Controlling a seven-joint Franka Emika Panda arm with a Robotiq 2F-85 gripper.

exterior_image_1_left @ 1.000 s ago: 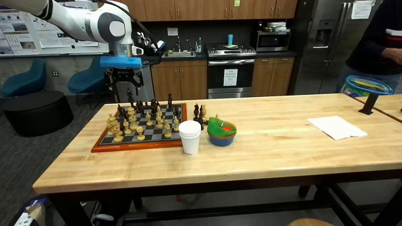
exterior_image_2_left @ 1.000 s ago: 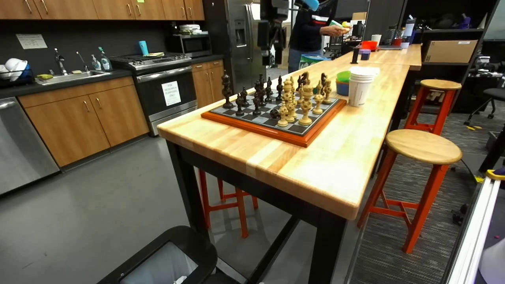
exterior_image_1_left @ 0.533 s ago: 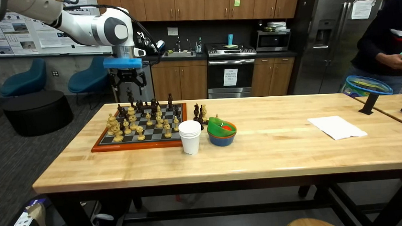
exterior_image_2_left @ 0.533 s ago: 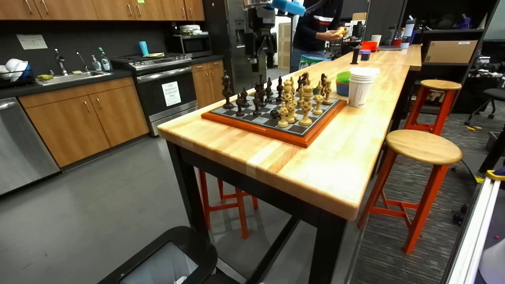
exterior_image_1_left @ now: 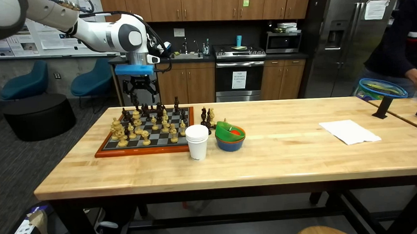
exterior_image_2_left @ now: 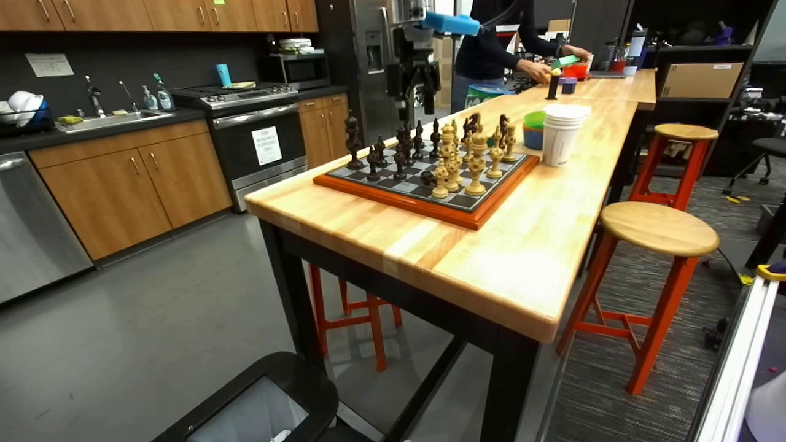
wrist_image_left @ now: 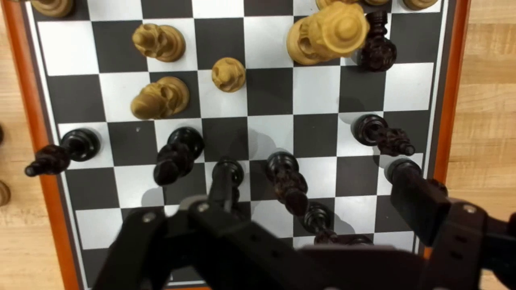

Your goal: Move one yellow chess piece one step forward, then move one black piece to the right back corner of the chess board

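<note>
Yellow carved chess pieces (wrist_image_left: 228, 75) and black pieces (wrist_image_left: 287, 183) share the reddish-rimmed, checkered wooden board (wrist_image_left: 315, 135) beneath your widely parted, empty fingers (wrist_image_left: 420, 209); centre over a well-spaced one, then descend straight.

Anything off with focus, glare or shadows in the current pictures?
Wrist view: the gripper looks soft, while the chess board looks crisper, with faint shadows beside some black pieces; in an exterior view, glare washes out part of the tabletop.
</note>
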